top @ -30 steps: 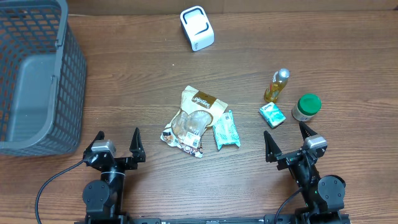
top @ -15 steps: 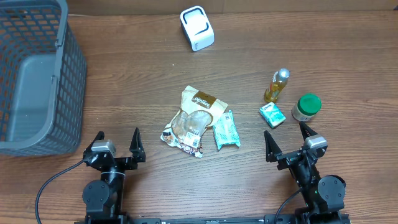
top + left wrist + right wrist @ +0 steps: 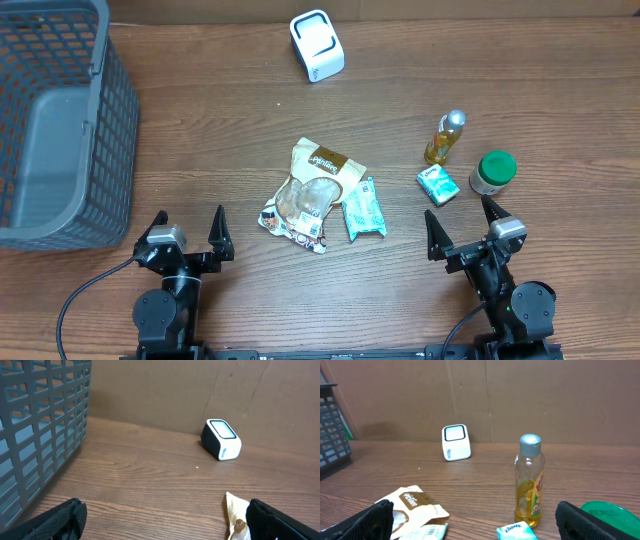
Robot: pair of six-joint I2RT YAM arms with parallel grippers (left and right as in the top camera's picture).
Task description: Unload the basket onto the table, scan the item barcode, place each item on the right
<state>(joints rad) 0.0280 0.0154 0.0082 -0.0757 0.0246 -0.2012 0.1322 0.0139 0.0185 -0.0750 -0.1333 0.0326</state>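
Jaws wide apart on left gripper (image 3: 190, 213) & right gripper (image 3: 458, 208) (both raised) — snack bag (image 3: 312, 190) mid-table, scanner (image 3: 317, 45) beyond.

On your brown wooden table (image 3: 220, 130), the grey plastic mesh basket (image 3: 118, 130) stands far left. The white box scanner (image 3: 317, 45) sits at the back, near the middle. The brown-and-white snack bag (image 3: 310, 195) lies in the middle, the flat green wipes pack (image 3: 364, 208) touching its right side. Further right, the teal tissue pack (image 3: 438, 185) lies before the yellow silver-capped bottle (image 3: 445, 138), the green-lidded jar (image 3: 492, 172) to their right.
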